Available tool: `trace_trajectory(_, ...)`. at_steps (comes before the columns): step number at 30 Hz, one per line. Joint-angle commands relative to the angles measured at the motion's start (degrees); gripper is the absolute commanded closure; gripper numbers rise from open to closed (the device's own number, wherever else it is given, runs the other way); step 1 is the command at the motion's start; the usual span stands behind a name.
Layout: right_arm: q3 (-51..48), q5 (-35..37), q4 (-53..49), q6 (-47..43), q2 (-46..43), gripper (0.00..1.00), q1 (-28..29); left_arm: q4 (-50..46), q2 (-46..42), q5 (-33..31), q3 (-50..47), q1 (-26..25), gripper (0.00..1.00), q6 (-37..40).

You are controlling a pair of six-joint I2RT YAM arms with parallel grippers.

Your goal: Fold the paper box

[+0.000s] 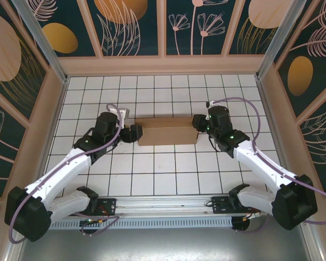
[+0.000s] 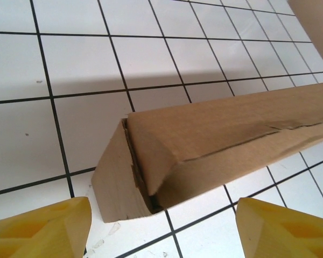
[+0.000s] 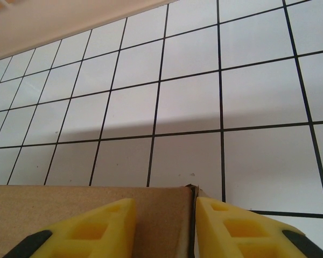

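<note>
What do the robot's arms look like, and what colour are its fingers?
Both the left arm and the right arm have smooth white shells, black joints and chunky black bases. A thin purple cable loops along each one. The left gripper and the right gripper have bright yellow wedge fingers with hollow pockets. The right ones show black pads.

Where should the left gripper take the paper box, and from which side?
The paper box lies flat, its length running left to right. Its left end wall stands upright, thin enough to pinch. Come endwise from the left, where the open left gripper faces it.
</note>
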Motion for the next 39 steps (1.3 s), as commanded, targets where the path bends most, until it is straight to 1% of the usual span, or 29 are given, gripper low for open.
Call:
trace_trajectory(1, -1.5, 1.9, -2.8, 1.0, 1.0, 0.65, 0.6, -1.9, -2.4, 2.4, 3.4, -0.2, 0.31, -1.4)
trace_trajectory(3, -1.3, 2.0, -3.0, 0.9, 1.2, 0.65, 0.7, -1.2, -2.7, 3.0, 4.4, -0.1, 0.32, -3.1)
trace_trajectory(5, -1.3, 2.1, -3.0, 0.8, 1.2, 0.65, 0.7, -0.5, -2.4, 2.3, 5.6, -0.2, 0.32, -5.0)
trace_trajectory(9, -1.6, 2.2, -3.1, 0.7, 1.1, 0.64, 0.7, 0.1, 0.3, -3.8, 7.7, 0.0, 0.26, -7.3)
trace_trajectory(11, -1.6, 2.3, -3.1, 0.6, 1.1, 0.64, 0.7, 1.0, 2.1, -5.6, 8.1, 0.2, 0.26, -8.0)
trace_trajectory(14, -1.7, 2.3, -3.1, 0.5, 1.2, 0.64, 0.7, 3.7, 5.3, -6.4, 7.1, 0.6, 0.31, -9.1)
trace_trajectory(18, -2.1, 1.9, -2.8, 0.7, 1.8, 0.64, 0.8, 8.4, 8.4, -5.2, 3.6, 0.6, 0.39, -11.3)
trace_trajectory(23, -4.0, 2.4, -2.5, 1.1, 1.5, 0.64, 1.6, 11.8, 7.3, -7.8, -3.7, 0.8, 0.49, -14.4)
trace_trajectory(26, -5.1, 2.2, -2.3, 1.5, 1.3, 0.64, 1.8, 14.0, 6.2, -7.5, -7.4, 0.9, 0.51, -16.1)
trace_trajectory(29, -6.3, 1.7, -1.7, 2.1, 1.5, 0.64, 1.9, 15.7, 7.0, -6.4, -9.9, 0.9, 0.53, -17.6)
trace_trajectory(33, -8.7, 0.4, -0.9, 4.1, 1.4, 0.64, 1.9, 17.5, 7.6, -6.0, -12.7, 0.9, 0.61, -20.1)
trace_trajectory(36, -10.8, -1.1, 0.2, 5.8, 0.2, 0.64, 1.9, 19.5, 6.4, -6.1, -15.9, 0.9, 0.63, -21.8)
trace_trajectory(39, -12.3, -3.2, 1.7, 7.1, -0.7, 0.64, 1.9, 21.7, 5.1, -5.5, -19.0, 0.9, 0.63, -23.3)
